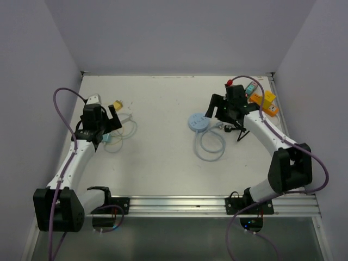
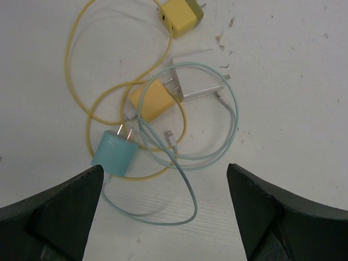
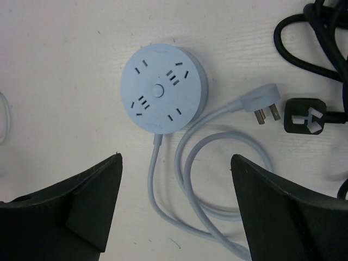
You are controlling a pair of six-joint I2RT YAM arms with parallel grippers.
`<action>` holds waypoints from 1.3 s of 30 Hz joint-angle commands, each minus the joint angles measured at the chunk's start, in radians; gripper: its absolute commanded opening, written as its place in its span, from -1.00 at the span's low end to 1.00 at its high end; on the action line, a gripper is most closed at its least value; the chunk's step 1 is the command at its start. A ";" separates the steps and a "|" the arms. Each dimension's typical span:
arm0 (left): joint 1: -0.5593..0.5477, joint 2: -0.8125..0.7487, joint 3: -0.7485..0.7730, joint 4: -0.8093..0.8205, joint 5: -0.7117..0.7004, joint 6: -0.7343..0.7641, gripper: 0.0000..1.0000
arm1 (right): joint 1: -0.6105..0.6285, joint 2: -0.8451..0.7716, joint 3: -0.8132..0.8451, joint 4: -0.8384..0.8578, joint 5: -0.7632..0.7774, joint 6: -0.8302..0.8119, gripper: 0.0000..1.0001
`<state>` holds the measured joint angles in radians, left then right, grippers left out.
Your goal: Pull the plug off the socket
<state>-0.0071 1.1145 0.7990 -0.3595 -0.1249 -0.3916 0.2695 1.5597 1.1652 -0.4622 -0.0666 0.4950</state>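
Note:
The round pale blue socket [image 3: 163, 88] lies flat on the table, and no plug sits in any of its outlets. Its own grey cord [image 3: 217, 179] loops to a grey plug [image 3: 265, 103] lying loose on the table. A black plug [image 3: 304, 117] lies beside that, pins free, with its black cable [image 3: 304, 38] above it. My right gripper [image 3: 175, 158] is open and empty, hovering just to the right of the socket. In the top view the socket [image 1: 198, 122] is left of my right gripper [image 1: 213, 111]. My left gripper [image 2: 165, 167] is open and empty, far off at the left.
Under my left gripper lies a tangle of chargers: a teal one [image 2: 115, 152], a yellow one [image 2: 151, 99], a white one [image 2: 193, 81] and a yellow-green one [image 2: 179, 16], with yellow and pale blue cables. Orange and yellow items [image 1: 263, 102] sit at the back right corner.

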 commanded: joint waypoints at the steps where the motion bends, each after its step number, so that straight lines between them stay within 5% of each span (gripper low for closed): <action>1: -0.020 -0.025 -0.029 0.034 0.002 0.057 0.98 | 0.016 -0.078 -0.016 -0.070 0.045 -0.036 0.69; 11: -0.042 -0.025 -0.084 0.099 -0.013 0.077 0.94 | 0.099 -0.121 -0.180 -0.106 0.088 -0.029 0.65; 24: -0.044 -0.007 -0.078 0.120 0.010 0.077 0.88 | 0.246 0.089 -0.138 0.007 0.157 0.002 0.51; 26: -0.045 -0.010 -0.078 0.122 0.010 0.077 0.87 | 0.254 0.132 -0.116 0.017 0.171 -0.006 0.37; 27: -0.045 -0.010 -0.080 0.120 0.008 0.076 0.87 | 0.254 0.144 -0.108 0.020 0.175 -0.006 0.13; 36: -0.047 -0.012 -0.078 0.119 -0.002 0.080 0.86 | 0.267 0.285 -0.007 0.036 0.217 -0.049 -0.96; 39: -0.047 -0.012 -0.078 0.119 -0.007 0.079 0.86 | 0.267 0.353 0.076 0.031 0.232 -0.078 -1.00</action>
<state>-0.0475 1.1091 0.7189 -0.2932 -0.1246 -0.3290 0.5392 1.8431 1.1675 -0.4629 0.1036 0.4526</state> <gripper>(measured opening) 0.933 0.084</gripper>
